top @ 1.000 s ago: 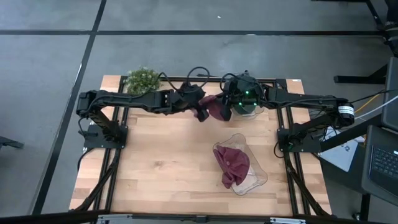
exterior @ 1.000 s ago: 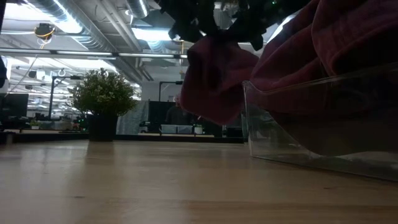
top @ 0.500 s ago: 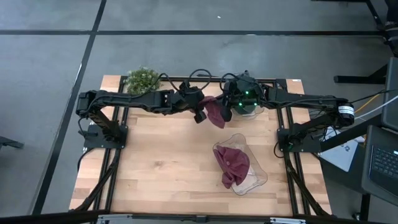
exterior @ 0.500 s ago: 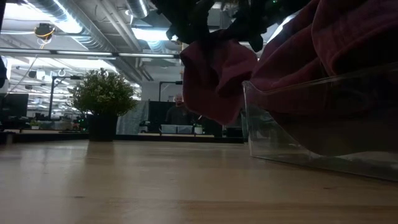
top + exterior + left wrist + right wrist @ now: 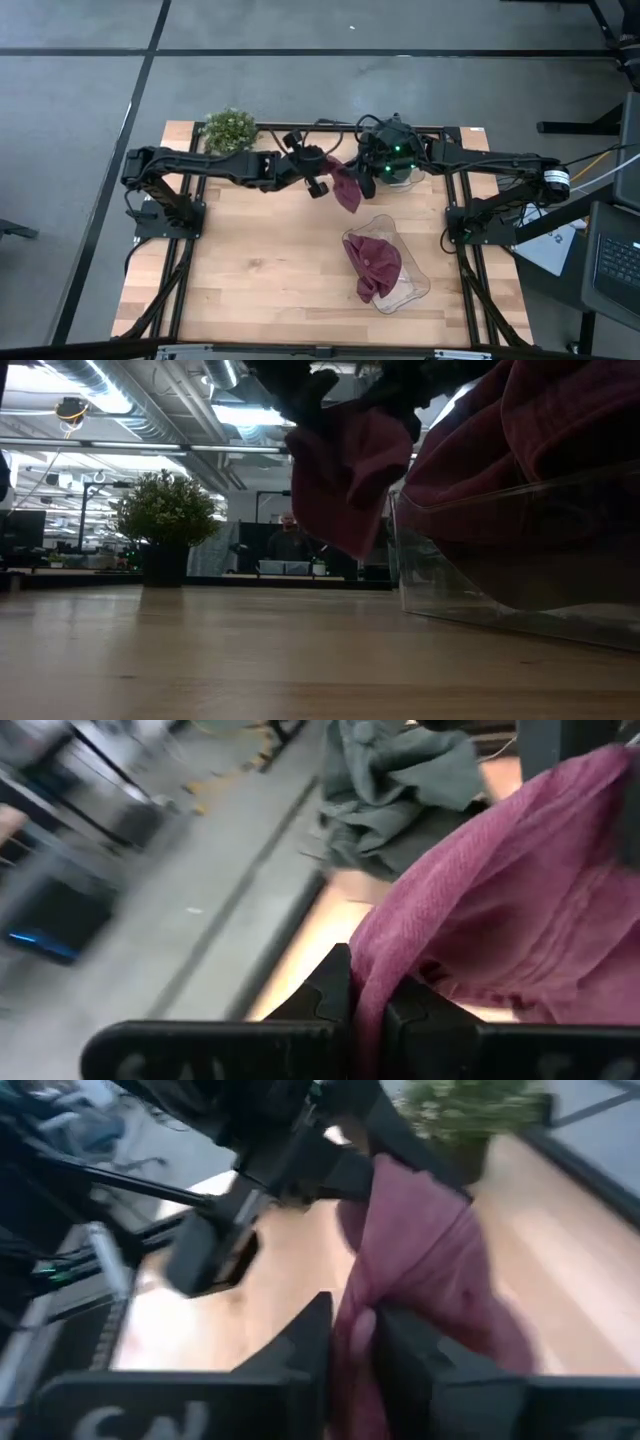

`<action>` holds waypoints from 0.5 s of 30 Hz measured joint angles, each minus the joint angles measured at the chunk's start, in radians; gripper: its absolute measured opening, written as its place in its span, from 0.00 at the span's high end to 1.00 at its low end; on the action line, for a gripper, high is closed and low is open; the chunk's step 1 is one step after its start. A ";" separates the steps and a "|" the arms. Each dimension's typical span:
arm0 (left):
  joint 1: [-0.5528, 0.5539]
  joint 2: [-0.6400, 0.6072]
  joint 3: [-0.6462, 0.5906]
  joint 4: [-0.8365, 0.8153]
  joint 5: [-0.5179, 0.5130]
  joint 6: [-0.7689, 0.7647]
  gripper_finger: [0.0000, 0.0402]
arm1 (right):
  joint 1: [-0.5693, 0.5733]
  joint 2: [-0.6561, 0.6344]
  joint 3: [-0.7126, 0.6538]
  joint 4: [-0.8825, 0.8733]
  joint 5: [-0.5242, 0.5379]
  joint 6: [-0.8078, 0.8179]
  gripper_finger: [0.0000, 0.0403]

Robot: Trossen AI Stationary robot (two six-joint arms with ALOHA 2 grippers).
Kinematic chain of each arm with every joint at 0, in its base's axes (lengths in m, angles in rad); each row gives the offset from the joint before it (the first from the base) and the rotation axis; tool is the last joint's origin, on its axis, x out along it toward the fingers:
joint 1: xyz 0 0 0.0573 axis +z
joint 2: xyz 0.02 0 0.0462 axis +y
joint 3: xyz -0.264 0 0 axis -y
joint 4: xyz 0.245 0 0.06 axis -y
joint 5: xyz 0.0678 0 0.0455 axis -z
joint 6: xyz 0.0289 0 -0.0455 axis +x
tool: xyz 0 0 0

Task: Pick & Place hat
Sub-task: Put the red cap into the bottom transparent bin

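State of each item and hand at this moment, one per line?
Held hat: hanging above the table, pinched by both hands.
Binned hat: lying in the bin, partly over its rim.
Bin: upright on the table.
Plant: upright at the table's far edge.
Left hand: shut on the held hat.
Right hand: shut on the held hat.

No legible text anywhere (gripper body (image 5: 150, 1415) markings too blurred).

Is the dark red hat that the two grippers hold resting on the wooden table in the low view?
No, the dark red hat hangs in the air, with open space between its lower edge and the wooden table.
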 joint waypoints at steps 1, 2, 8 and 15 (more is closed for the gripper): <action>-0.012 -0.004 0.000 -0.004 -0.037 0.030 0.99 | -0.004 0.000 0.000 0.009 -0.028 0.009 0.81; -0.026 -0.010 0.000 -0.004 -0.077 0.054 0.99 | -0.010 0.000 0.000 0.027 -0.066 0.027 0.78; -0.087 -0.077 0.000 -0.008 -0.292 0.151 0.99 | -0.054 0.000 0.001 0.197 -0.323 0.197 0.54; -0.106 -0.233 0.000 0.007 -0.188 0.160 0.99 | -0.066 -0.002 0.001 0.466 -0.450 0.222 0.34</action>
